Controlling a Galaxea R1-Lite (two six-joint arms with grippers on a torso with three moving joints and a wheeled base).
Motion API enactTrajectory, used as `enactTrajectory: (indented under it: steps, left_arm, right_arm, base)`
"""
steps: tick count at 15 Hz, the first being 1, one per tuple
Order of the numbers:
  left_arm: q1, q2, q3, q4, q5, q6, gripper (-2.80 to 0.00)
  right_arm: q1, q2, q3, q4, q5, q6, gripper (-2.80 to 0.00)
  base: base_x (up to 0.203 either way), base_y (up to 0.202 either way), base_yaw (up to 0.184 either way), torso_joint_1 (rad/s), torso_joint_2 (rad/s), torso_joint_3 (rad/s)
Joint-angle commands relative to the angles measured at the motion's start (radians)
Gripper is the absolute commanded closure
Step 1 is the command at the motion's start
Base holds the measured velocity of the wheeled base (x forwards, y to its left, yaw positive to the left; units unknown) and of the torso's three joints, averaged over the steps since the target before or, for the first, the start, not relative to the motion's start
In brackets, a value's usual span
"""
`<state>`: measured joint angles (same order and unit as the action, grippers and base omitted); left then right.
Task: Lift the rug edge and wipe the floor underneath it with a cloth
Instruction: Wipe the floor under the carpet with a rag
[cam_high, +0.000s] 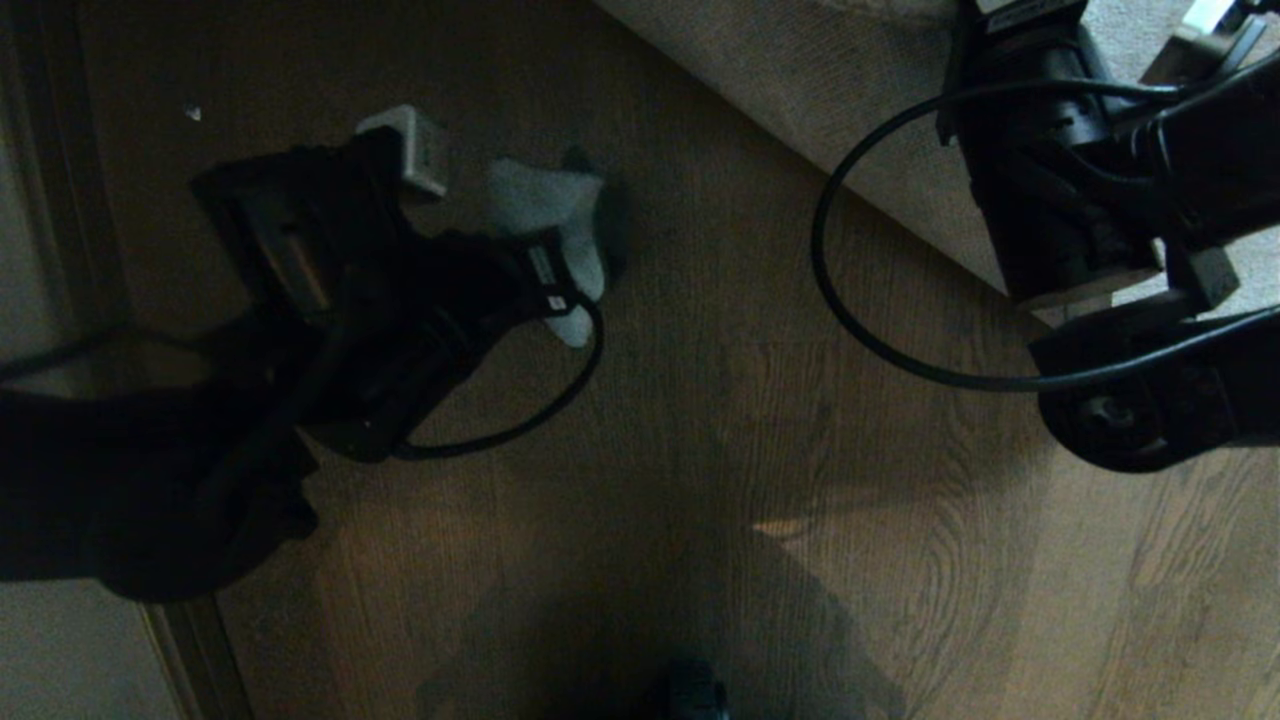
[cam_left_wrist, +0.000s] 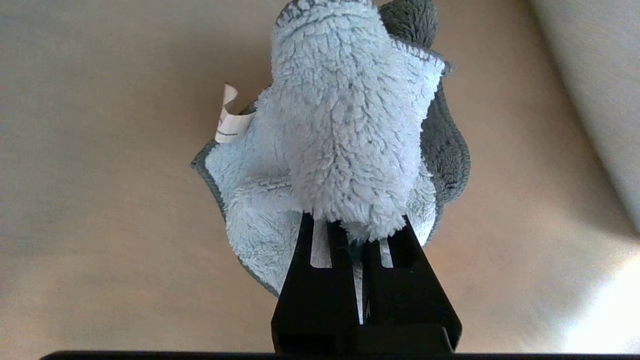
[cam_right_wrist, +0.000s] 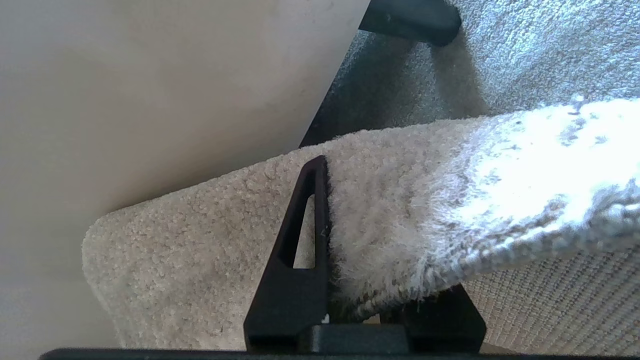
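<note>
two grippers busy, left gripper (cam_left_wrist: 361, 235) clamping cloth (cam_left_wrist: 345, 135), right gripper (cam_right_wrist: 370, 240) pinching rug (cam_right_wrist: 450, 165) edge

The left gripper (cam_high: 560, 285) holds the pale cloth (cam_high: 548, 205) over the wood-grain floor (cam_high: 760, 420). The rug (cam_high: 850, 90) runs diagonally at upper right, its beige backing showing, where the right arm (cam_high: 1060, 200) stands.

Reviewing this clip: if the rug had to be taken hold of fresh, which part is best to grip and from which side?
Grip the rug at its free edge, coming in from the bare floor side with one finger above the pile and one under the woven backing. The edge is thin, straight and the only liftable part. The right end effector is clamped on it that way now, while the left end effector holds the cloth.
</note>
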<state>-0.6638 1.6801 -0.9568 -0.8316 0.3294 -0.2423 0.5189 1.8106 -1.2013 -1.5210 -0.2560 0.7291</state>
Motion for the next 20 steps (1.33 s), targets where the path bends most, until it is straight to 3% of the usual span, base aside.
enactTrajectory:
  steps: [1, 5, 12, 15, 20]
  left_arm:
    - [-0.083, 0.042, -0.001, -0.005, 0.005, -0.002, 0.00]
    - [-0.138, 0.144, -0.084, -0.007, 0.003, -0.002, 0.00]
    - [-0.115, 0.301, -0.359, -0.004, -0.003, -0.003, 0.00]
    - [-0.055, 0.307, -0.388, -0.006, -0.006, -0.003, 0.00]
    - [0.109, 0.232, -0.395, -0.004, -0.018, -0.004, 0.00]
  right_arm:
    - [-0.002, -0.001, -0.001, -0.049, -0.002, 0.004, 0.00]
    - [-0.021, -0.002, -0.003, -0.049, -0.003, 0.003, 0.00]
    - [-0.031, -0.016, 0.002, -0.049, -0.005, -0.002, 0.00]
    - [-0.030, -0.030, 0.015, -0.049, -0.005, -0.001, 0.00]
    - [-0.030, -0.037, 0.017, -0.049, -0.003, 0.001, 0.00]
  base:
    - [0.000, 0.000, 0.000, 0.000, 0.00, 0.000]
    - [0.000, 0.000, 0.000, 0.000, 0.00, 0.000]
    - [0.000, 0.000, 0.000, 0.000, 0.00, 0.000]
    - [0.000, 0.000, 0.000, 0.000, 0.00, 0.000]
    - [0.000, 0.000, 0.000, 0.000, 0.00, 0.000]
